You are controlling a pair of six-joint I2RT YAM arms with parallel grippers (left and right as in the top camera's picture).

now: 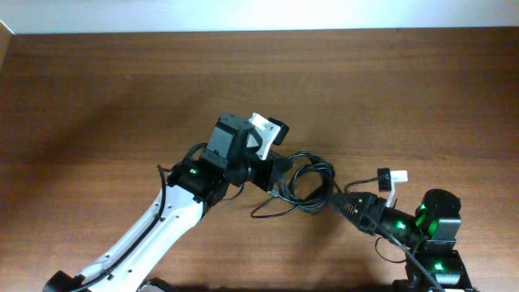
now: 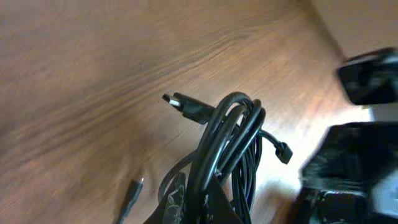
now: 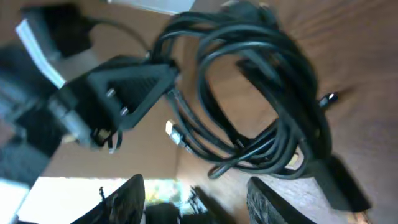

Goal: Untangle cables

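Note:
The cables (image 1: 312,180) are several thin black cords bunched in one tangle at the table's middle. My left gripper (image 1: 274,172) is shut on the left side of the bundle. In the left wrist view the fingers (image 2: 205,202) clamp several strands of the cables (image 2: 231,134), and a flat plug (image 2: 186,107) sticks out at the far end. My right gripper (image 1: 336,203) is open and empty, just right of the tangle. In the right wrist view its fingers (image 3: 196,186) stand apart below the coiled cables (image 3: 267,93), and a gold-tipped plug (image 3: 174,132) shows.
The table (image 1: 97,97) is brown wood. A white-and-black small part (image 1: 391,177) on the right arm sits just right of the tangle. The left gripper's black body (image 3: 127,87) shows in the right wrist view, close to the coil. A loose plug end (image 2: 133,193) hangs above the wood.

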